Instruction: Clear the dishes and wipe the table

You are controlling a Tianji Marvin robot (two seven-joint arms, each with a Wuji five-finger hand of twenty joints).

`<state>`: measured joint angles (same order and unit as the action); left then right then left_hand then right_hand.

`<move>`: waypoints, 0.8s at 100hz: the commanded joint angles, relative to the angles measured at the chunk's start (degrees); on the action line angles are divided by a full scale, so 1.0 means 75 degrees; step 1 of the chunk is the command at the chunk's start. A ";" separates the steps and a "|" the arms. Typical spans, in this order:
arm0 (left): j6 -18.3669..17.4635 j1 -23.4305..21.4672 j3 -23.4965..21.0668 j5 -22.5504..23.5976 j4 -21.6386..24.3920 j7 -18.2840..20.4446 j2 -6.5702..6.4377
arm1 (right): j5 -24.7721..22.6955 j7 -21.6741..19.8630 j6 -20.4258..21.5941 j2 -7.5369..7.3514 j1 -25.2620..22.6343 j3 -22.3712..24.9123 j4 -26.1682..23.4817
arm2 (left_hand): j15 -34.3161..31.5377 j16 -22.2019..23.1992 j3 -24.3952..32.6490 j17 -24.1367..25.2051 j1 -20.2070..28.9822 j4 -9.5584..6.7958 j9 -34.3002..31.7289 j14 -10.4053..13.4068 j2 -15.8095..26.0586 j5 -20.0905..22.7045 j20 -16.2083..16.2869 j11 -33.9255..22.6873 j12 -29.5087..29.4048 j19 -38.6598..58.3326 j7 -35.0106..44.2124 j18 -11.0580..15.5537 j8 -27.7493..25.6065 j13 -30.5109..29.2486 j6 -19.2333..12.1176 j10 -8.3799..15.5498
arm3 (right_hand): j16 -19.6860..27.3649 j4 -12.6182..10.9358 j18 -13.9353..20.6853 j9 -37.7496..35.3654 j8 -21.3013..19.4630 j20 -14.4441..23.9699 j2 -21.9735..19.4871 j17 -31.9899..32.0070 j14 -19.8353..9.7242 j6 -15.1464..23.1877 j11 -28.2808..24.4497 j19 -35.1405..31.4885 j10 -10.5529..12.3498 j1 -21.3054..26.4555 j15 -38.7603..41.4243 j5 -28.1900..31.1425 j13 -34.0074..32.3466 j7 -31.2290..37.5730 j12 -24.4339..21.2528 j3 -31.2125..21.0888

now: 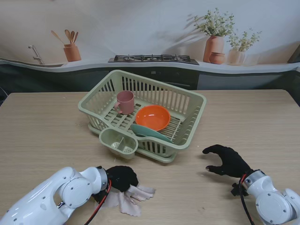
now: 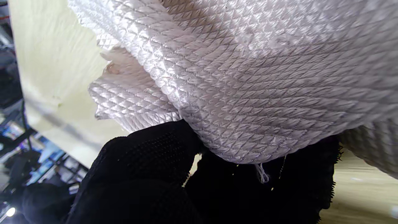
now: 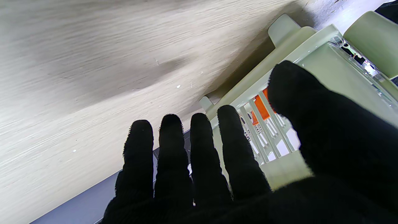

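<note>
On the wooden table (image 1: 42,126) stands a pale green dish rack (image 1: 192,105), near the middle and farther from me than both hands. Inside it I see a pink cup (image 1: 125,102) on the left side, an orange bowl (image 1: 152,117) just beside it to the right, and a teal plate (image 1: 150,132) which lies partly under the bowl, so only its nearer edge shows. A small cutlery holder (image 1: 118,143) hangs on the rack's near wall; what is inside I cannot make out.

The left hand (image 1: 122,177) (in a black glove) lies on the table close to me, on the left, with its fingers closed onto a white cloth (image 1: 133,196). The cloth spreads out from under the hand toward me and to the right, touching the table. In the left wrist view the cloth (image 2: 248,77) fills about half the picture with its quilted weave, and the fingers (image 2: 149,161) are curled against its edge; how many fingers grip it is hidden.

The right hand (image 1: 228,161) is over the table to the right of the rack, apart from it, holding nothing. Its fingers are a little curved and apart, the thumb standing away. In the right wrist view four fingers (image 3: 199,149) lie side by side with narrow gaps, and the thumb covers part of the rack (image 3: 298,40); only a bit of orange shows between the bars. The fingertips do not touch the table.
</note>
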<state>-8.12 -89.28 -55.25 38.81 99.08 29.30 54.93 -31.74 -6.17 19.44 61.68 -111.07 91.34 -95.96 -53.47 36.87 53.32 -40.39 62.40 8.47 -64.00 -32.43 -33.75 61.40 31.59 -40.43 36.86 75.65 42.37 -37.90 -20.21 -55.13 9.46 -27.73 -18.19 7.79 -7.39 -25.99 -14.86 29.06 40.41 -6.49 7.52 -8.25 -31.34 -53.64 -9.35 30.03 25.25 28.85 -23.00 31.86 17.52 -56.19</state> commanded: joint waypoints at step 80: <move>-0.1293 -0.0210 -0.0367 -0.0959 0.0180 -0.0061 0.0139 | -0.0007 -0.0118 0.0015 -0.0004 -0.0059 0.0005 -0.0036 | 0.1493 0.0046 -0.0522 0.3738 -0.4264 -0.0058 0.5048 0.0816 -0.0139 -0.3935 0.1057 0.1207 -0.1850 -0.0879 -0.2055 0.0996 0.0301 0.3952 -0.0084 0.1032 | 0.0074 0.0088 0.0273 -0.0030 0.0048 0.0075 -0.0052 0.0128 -0.0136 0.0000 -0.0097 0.0056 0.0113 -0.0232 0.0050 -0.0181 0.0226 0.0038 -0.0006 -0.0043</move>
<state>-15.85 -90.80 -57.56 31.27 100.01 28.63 56.14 -31.70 -6.25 19.51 61.69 -111.16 91.47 -95.95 -41.57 36.50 48.18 -11.92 32.68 8.34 -27.89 -27.95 -33.10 32.07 37.69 -30.63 23.72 68.41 28.94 -31.77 -18.92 -26.67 7.97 -20.02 -18.19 7.79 -7.36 -25.99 -14.86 29.06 40.41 -6.35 7.52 -8.26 -31.35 -53.64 -9.35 30.03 25.25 28.85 -23.00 31.87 17.52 -56.19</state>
